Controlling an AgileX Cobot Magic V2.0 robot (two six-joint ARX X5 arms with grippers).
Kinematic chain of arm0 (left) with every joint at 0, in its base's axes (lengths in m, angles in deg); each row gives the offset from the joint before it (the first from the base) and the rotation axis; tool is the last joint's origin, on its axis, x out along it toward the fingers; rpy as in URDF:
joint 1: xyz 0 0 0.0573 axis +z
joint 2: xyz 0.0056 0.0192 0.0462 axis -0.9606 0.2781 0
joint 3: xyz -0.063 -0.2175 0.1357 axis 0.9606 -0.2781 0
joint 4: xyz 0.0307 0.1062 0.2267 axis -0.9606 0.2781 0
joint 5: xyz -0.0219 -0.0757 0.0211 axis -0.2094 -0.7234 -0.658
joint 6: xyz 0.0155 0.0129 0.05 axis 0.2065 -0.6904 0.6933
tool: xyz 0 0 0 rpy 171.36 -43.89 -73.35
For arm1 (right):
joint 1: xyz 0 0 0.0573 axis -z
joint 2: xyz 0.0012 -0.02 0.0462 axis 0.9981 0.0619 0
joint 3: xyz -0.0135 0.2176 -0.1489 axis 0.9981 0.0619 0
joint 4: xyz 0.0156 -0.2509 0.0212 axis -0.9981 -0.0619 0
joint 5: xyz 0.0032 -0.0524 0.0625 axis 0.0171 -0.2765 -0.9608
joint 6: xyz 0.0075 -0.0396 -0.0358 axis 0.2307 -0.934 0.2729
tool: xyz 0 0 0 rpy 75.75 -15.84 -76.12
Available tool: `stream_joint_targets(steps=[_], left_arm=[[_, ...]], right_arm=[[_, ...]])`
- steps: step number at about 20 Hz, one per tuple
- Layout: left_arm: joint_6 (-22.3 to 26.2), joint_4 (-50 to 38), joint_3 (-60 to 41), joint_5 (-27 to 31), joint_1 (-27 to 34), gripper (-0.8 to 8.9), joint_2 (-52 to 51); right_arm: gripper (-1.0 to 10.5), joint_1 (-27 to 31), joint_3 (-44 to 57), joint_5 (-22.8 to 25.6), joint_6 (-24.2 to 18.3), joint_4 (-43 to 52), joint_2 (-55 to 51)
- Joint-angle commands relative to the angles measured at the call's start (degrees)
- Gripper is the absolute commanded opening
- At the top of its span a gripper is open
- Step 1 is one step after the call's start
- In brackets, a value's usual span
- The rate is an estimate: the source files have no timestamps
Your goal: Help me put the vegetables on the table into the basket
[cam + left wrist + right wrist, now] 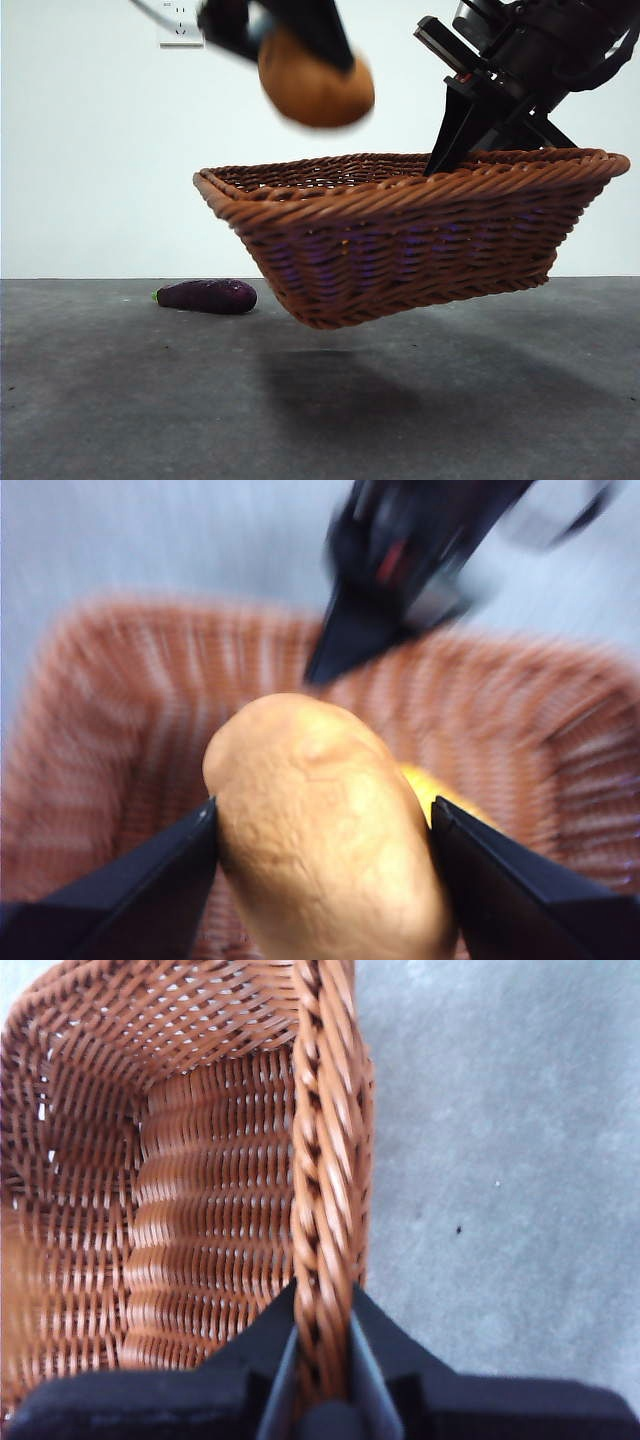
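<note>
Tabletop [120, 400], dark grey and rough, runs under everything; nothing rests on it in front view but the eggplant. Basket [400, 235] is off the tabletop, hanging tilted w/ shadow beneath it, prob. lifted so it meets the incoming veg instead of the arm reaching down. Right gripper [322, 1360] has jaws closed on the braided rim, one jaw inside the wall, one outside; in front view it comes down black from the top right onto the far rim. That rim pinch looks thin for the load, so tilt could grow, my guess. Left gripper [325, 860] has jaws clamped on the potato [325, 840], one on each side, held above the basket's open top, so release prob. drops it inside. Front view shows potato blurred above the near-left part of the rim, not touching. Bit of yellow behind potato in left wrist view is likely the corn cob [445, 798] already in basket, mostly hidden. Eggplant [205, 296] lies on tabletop left of basket, well apart, stem end pointing left, not yet picked. Wall outlet [180, 22] at top left. No brands, labels or readable text anywhere.
</note>
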Motion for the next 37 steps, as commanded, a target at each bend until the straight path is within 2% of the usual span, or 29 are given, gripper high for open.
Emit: stream_joint_targets(steps=[1,3,6,7,9,10,14,18,20,23,25,28,31,33,37], left_arm=[[-0.85,-0.48,-0.37,0.20,0.04,-0.06,4.63],[-0.92,-0.87,-0.37,0.20,0.09,-0.06,7.56],[-3.45,-0.11,-0.37,0.13,0.15,0.08,9.01],[-3.67,0.09,-0.37,0.13,0.15,0.91,9.01],[-4.83,0.55,-0.37,0.15,0.15,4.71,8.98],[-5.64,0.72,-0.37,0.13,0.24,5.37,8.98],[-8.15,0.72,-0.37,0.15,0.33,5.34,8.87],[-8.66,0.79,-0.37,0.35,0.57,5.35,5.75],[-10.47,-0.55,-0.24,2.89,1.38,5.35,1.86],[-16.94,-0.31,1.95,12.13,5.70,5.34,-4.42],[-23.23,2.08,5.66,14.71,10.73,5.34,-5.70],[-28.72,2.95,10.05,12.81,19.02,5.34,-4.00],[-33.81,3.04,12.07,10.25,24.24,5.34,1.22],[-38.40,2.34,12.07,6.69,25.70,5.34,5.84],[-45.53,2.67,16.13,5.66,26.32,5.34,16.61]], right_arm=[[-0.1,-0.13,0.39,-0.98,1.64,0.66,0.04],[-0.1,-0.13,0.39,-0.98,1.86,0.66,0.04],[-0.1,-0.13,0.39,-1.01,1.86,0.92,0.04],[-0.1,-0.13,0.39,-1.01,1.86,1.18,0.04],[-0.1,-0.13,0.39,-1.16,1.84,1.40,0.04],[-0.1,-0.13,0.39,-1.16,1.84,1.40,0.04],[-0.1,-0.13,0.39,-1.14,1.81,1.79,0.04],[-0.1,-0.13,0.39,-1.11,1.81,1.77,0.04],[-0.1,-0.07,0.39,-0.90,1.81,1.79,0.04],[-0.1,-0.02,0.35,0.11,1.60,2.23,-0.04],[-0.1,0.00,0.28,1.70,1.60,2.32,-0.87],[-0.1,1.09,0.28,3.30,1.31,2.27,-5.27],[-0.1,4.42,0.28,3.26,1.14,1.29,-11.93],[-0.1,6.51,0.28,3.26,0.02,-0.74,-16.66],[-0.1,8.74,0.28,3.80,-2.80,-6.27,-24.04]])
